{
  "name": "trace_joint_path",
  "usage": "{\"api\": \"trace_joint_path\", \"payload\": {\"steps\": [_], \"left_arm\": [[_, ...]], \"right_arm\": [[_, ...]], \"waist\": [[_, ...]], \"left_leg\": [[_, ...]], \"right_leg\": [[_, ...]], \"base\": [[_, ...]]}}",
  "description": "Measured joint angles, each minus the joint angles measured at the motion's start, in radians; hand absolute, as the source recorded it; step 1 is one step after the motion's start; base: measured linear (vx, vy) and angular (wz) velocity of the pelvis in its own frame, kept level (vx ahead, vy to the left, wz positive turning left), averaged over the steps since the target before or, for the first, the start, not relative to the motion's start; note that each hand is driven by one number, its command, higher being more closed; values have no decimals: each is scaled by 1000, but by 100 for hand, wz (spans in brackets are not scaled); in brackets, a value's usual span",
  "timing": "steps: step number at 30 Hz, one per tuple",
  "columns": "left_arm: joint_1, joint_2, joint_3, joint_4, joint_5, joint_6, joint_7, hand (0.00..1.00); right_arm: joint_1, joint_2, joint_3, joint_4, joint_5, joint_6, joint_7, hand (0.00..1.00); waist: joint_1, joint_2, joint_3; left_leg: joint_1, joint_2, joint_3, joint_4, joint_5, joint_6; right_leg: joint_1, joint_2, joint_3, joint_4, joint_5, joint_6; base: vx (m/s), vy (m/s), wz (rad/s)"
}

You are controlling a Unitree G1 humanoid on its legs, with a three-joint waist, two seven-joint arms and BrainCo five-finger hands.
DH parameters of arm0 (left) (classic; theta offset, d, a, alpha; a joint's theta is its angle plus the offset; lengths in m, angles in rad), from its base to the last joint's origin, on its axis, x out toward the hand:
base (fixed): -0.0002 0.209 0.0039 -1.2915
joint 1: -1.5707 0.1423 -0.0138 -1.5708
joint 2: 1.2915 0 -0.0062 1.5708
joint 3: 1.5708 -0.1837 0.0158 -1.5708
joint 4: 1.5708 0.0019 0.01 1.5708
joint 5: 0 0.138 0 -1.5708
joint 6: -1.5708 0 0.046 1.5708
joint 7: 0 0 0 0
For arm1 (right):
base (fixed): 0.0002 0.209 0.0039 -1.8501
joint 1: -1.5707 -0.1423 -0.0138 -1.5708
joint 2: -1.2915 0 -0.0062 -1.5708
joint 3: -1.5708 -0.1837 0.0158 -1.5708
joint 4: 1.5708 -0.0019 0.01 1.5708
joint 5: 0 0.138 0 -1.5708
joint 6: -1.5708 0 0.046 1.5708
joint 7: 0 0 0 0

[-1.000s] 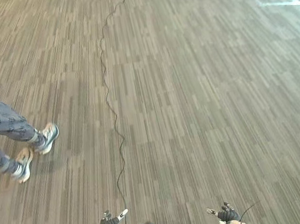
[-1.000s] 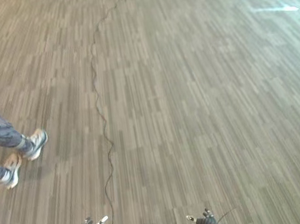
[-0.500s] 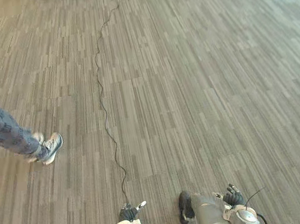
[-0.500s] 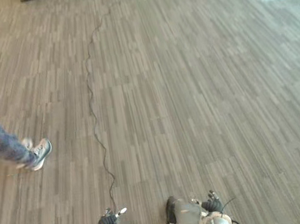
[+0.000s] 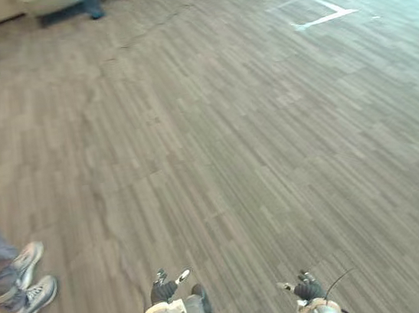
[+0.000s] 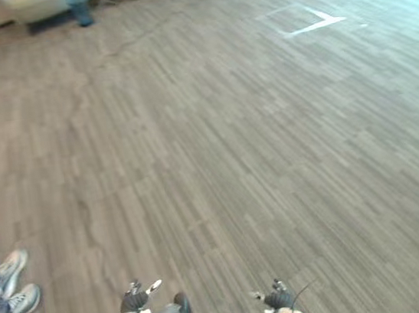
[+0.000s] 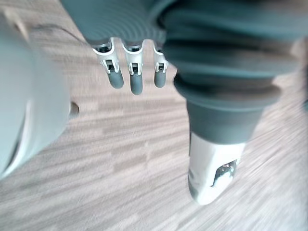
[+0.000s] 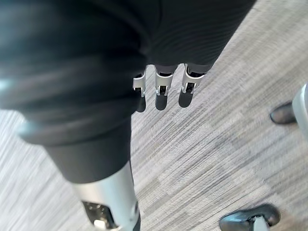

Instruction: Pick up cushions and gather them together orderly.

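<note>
Floor (image 5: 268,133), grey-striped, beneath left hand (image 5: 164,290)

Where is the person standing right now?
The person's sneakers are on the floor at the eye views' lower left edge, out to the side of the robot's left hand.

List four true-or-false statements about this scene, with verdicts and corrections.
1. The left hand grips a cushion. False: it hangs open and holds nothing.
2. The right hand is open and empty. True.
3. A person's shoes stand on the floor to the robot's left. True.
4. The white floor mark lies right beside those shoes. False: it lies far ahead, to the right.
</note>
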Motion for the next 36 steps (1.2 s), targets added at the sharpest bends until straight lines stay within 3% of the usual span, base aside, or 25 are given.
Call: {"api": "trace_joint_path", "payload": {"steps": [1, 2, 3, 4, 6, 8, 10, 11, 12, 13, 14, 15, 17, 18, 19, 21, 22, 23, 25, 26, 30, 31, 32, 34, 36], "left_arm": [[4, 5, -3, 16, -2, 5, 0, 0], [5, 5, -6, 24, -3, 6, 0, 0], [-1, 4, -23, 41, -6, 7, 1, 0], [-6, 5, -44, 59, -8, 10, 1, 0], [-18, 1, -64, 78, -18, 14, 1, 0], [-29, 3, -78, 86, -21, 20, 1, 0], [-34, -1, -86, 101, -22, 20, 1, 0], [-38, 1, -102, 108, -22, 19, 0, 0], [-35, 7, -121, 113, -19, 19, 0, 0], [-36, 6, -121, 126, -17, 20, 0, 0], [-39, -10, -113, 141, -16, 22, 0, 0], [-44, -17, -96, 148, -13, 23, -2, 0], [-50, -37, -81, 143, 3, 21, -1, 0], [-50, -32, -74, 134, 4, 21, -1, 0], [-46, -33, -51, 106, 4, 19, -3, 0], [-39, -33, -38, 72, 4, 17, -2, 0], [-28, -34, -42, 59, 4, 12, -5, 0], [-25, -34, -42, 48, 2, 9, -6, 0], [-24, -34, -37, 27, 1, -2, -10, 0], [-23, -35, -38, 30, -2, -8, -11, 0], [-15, -32, -45, 31, -9, -24, -11, 0], [-15, -25, -55, 30, -10, -25, -12, 0], [-13, -10, -59, 37, -14, -23, -12, 0], [-15, 14, -60, 54, -14, -18, -16, 0], [-21, 29, -60, 64, -16, -18, -14, 0]], "right_arm": [[-5, -1, 0, -9, -3, -4, 1, 0], [-4, -1, 3, -11, -3, -7, 3, 0], [-2, -3, 3, -27, -4, -11, 9, 0], [-4, -7, 3, -48, -3, -14, 13, 0], [-3, -10, 1, -83, -3, -19, 17, 0], [-10, -13, -9, -102, -2, -24, 20, 0], [-22, -30, -10, -101, -2, -26, 22, 0], [-26, -42, -10, -96, -2, -24, 22, 0], [-20, -57, -9, -70, -3, -23, 22, 0], [-18, -63, -18, -62, 10, -22, 25, 0], [-49, -78, -29, -57, -1, -18, 23, 0], [-66, -81, -43, -58, -6, -17, 23, 0], [-66, -77, -49, -66, -7, -7, 24, 0], [-66, -78, -40, -70, -7, -4, 24, 0], [-64, -67, -34, -69, -6, -1, 21, 0], [-63, -53, 3, -68, -5, -1, 21, 0], [-63, -49, 23, -66, -5, -1, 21, 0], [-63, -49, 30, -66, -4, -1, 21, 0], [-63, -51, 28, -56, -3, -1, 22, 0], [-64, -62, 26, -31, -3, -1, 21, 0], [-44, -72, -1, 14, -3, -3, 20, 0], [-45, -82, -1, 35, -3, -4, 19, 0], [-37, -79, -9, 74, -4, -3, 20, 0], [-24, -74, -14, 83, -5, -4, 21, 0], [-18, -55, -35, 85, -4, -3, 22, 0]], "waist": [[-6, 4, 5], [-11, 17, 12], [-11, 29, 21], [-12, 41, 27], [-25, 49, 33], [-45, 43, 45], [-64, 55, 53], [-71, 59, 55], [-72, 52, 55], [-76, 58, 60], [-72, 101, 56], [-75, 115, 63], [-83, 135, 73], [-83, 147, 78], [-76, 148, 83], [-65, 122, 96], [-59, 110, 92], [-58, 108, 90], [-44, 108, 89], [-18, 117, 89], [-16, 121, 85], [-14, 116, 79], [-10, 87, 46], [-35, 49, 24], [-39, 18, 32]], "left_leg": [[103, -13, 35, -36, -27, 18], [139, -16, 36, -54, -35, 21], [214, -17, 46, -89, -56, 21], [295, -18, 79, -133, -68, 22], [406, -17, 115, -196, -68, 23], [477, -9, 128, -215, -68, 23], [532, 2, 136, -243, -68, 23], [566, 3, 130, -262, -68, 22], [611, -14, 104, -288, -66, 18], [637, -16, 89, -294, -60, 6], [648, 15, 79, -291, -16, -64], [632, 18, 51, -254, 56, -114], [564, 48, -9, -44, 239, -115], [487, 88, -55, 154, 284, -126], [380, 145, -56, 423, 253, -142], [258, 163, -45, 602, 162, -122], [168, 166, -20, 609, 109, -85], [131, 170, -7, 597, 88, -75], [32, 166, 53, 458, 21, -38], [-5, 143, 67, 255, 3, -37], [-34, 65, -38, -171, 93, -99], [-52, 54, -69, -187, 157, -87], [-57, 13, -87, -149, 223, -45], [-65, -24, -75, -89, 152, 1], [2, -57, -38, -70, 77, 20]], "right_leg": [[-89, -3, -2, 253, 99, 111], [-128, -1, -5, 350, 134, 153], [-211, 12, -25, 537, 125, 163], [-312, 24, -75, 686, 75, 116], [-450, 27, -227, 712, 14, 46], [-559, 26, -359, 596, -18, -7], [-596, 38, -425, 448, -8, -44], [-622, 53, -442, 316, 39, -66], [-633, 64, -444, 123, 178, -102], [-627, 68, -445, 130, 249, -182], [-628, 89, -472, 171, 208, -195], [-629, 87, -470, 210, 161, -202], [-561, 105, -459, 207, 87, -208], [-494, 132, -446, 157, 79, -208], [-387, 174, -420, 80, 78, -209], [-237, 191, -378, -23, 69, -220], [-168, 200, -341, -87, 60, -217], [-146, 204, -325, -106, 54, -219], [-67, 204, -256, -141, 41, -196], [7, 194, -174, -164, 16, -176], [115, 158, -83, -230, -48, -136], [143, 145, -60, -238, -74, -123], [152, 107, -16, -217, -93, -99], [88, 68, 1, -69, -84, -83], [-33, 63, 28, 282, -10, 50]], "base": [[583, 252, -89], [517, 197, -100], [466, 157, -86], [572, 184, -96], [554, 156, -61], [588, 17, -21], [522, -66, 3], [610, -133, 21], [630, -146, 23], [520, -125, -12], [613, -133, -24], [730, -203, -41], [801, -259, -27], [698, -199, -53], [545, -134, -59], [467, -79, -71], [416, -33, -70], [384, 15, -71], [425, 71, -111], [516, 115, -137], [532, 230, -89], [832, 452, -83], [767, 403, -59], [720, 347, -18], [796, 345, -13]]}}
